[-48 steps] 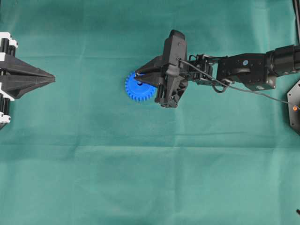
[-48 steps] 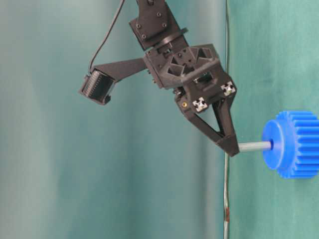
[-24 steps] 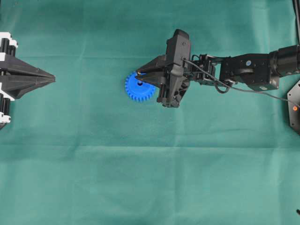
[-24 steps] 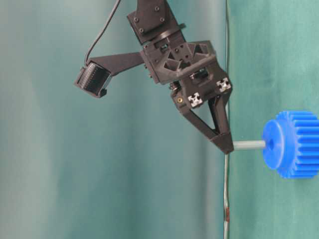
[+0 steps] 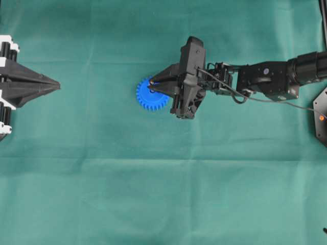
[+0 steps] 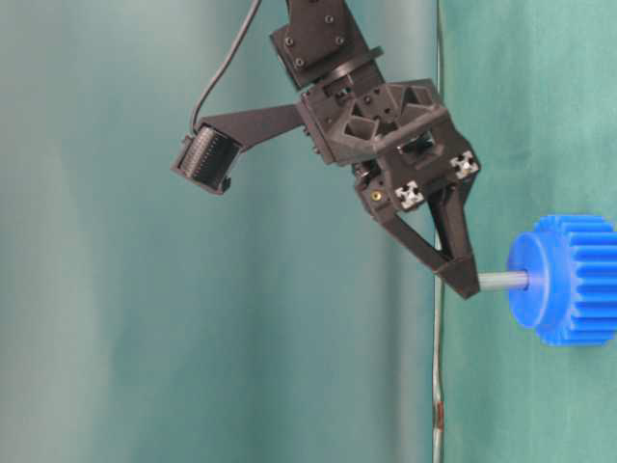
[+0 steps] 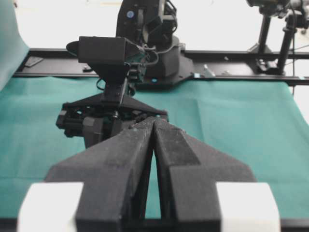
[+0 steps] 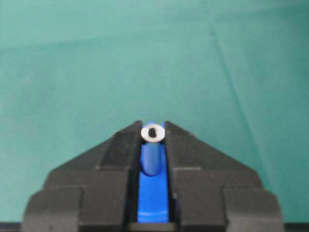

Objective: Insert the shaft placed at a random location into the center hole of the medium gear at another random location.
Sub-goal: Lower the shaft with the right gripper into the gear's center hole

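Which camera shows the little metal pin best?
The table-level view: the shaft shows side-on, from the right gripper into the blue medium gear. The right wrist view shows only its shiny end. Overhead, the gripper hides it; the left wrist view doesn't show it.

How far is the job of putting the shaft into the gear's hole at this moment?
Done: the shaft is picked up and its tip has entered the center hole of the medium gear. In hand: the right gripper is shut on the shaft's far end. Left: push the exposed length in, then release. The left gripper waits, shut.
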`<action>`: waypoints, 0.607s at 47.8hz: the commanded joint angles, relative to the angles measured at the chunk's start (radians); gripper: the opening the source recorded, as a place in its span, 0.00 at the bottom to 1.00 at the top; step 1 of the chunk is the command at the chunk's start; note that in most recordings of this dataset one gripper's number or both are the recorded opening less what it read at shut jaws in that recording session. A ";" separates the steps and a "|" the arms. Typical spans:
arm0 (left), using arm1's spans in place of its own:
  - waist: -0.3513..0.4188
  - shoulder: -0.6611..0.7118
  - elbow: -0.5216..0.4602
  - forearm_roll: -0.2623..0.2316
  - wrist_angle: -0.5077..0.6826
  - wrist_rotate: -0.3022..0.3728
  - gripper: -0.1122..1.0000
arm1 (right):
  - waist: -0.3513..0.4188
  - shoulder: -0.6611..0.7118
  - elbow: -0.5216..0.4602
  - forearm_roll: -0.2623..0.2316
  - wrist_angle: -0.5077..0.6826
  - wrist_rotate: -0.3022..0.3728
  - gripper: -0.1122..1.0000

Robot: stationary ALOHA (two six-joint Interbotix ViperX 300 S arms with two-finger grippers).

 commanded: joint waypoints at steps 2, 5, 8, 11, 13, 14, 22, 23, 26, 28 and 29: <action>0.002 0.006 -0.023 0.003 -0.005 0.000 0.10 | 0.000 -0.006 -0.014 0.008 -0.015 0.011 0.22; 0.003 0.006 -0.023 0.002 -0.006 0.000 0.10 | 0.000 -0.002 -0.012 0.009 -0.015 0.011 0.22; 0.002 0.006 -0.023 0.002 -0.006 0.000 0.10 | 0.000 0.008 -0.014 0.011 -0.014 0.011 0.22; 0.002 0.008 -0.023 0.002 -0.006 0.000 0.10 | 0.000 0.014 -0.014 0.011 -0.014 0.012 0.22; 0.002 0.006 -0.023 0.002 -0.005 0.000 0.10 | 0.000 0.018 -0.015 0.011 -0.014 0.012 0.22; 0.002 0.008 -0.023 0.002 -0.005 0.000 0.10 | 0.000 0.021 -0.015 0.011 -0.014 0.012 0.22; 0.002 0.008 -0.023 0.002 -0.006 0.000 0.10 | 0.002 0.034 -0.017 0.011 -0.009 0.014 0.22; 0.002 0.008 -0.023 0.002 -0.005 0.000 0.10 | 0.002 0.035 -0.017 0.012 -0.009 0.014 0.22; 0.002 0.008 -0.023 0.003 -0.006 0.002 0.10 | 0.003 0.035 -0.017 0.011 -0.009 0.014 0.22; 0.003 0.008 -0.023 0.002 -0.005 0.002 0.10 | 0.003 0.035 -0.015 0.011 -0.008 0.014 0.22; 0.002 0.008 -0.023 0.002 -0.005 0.002 0.10 | 0.003 0.035 -0.017 0.011 -0.008 0.014 0.22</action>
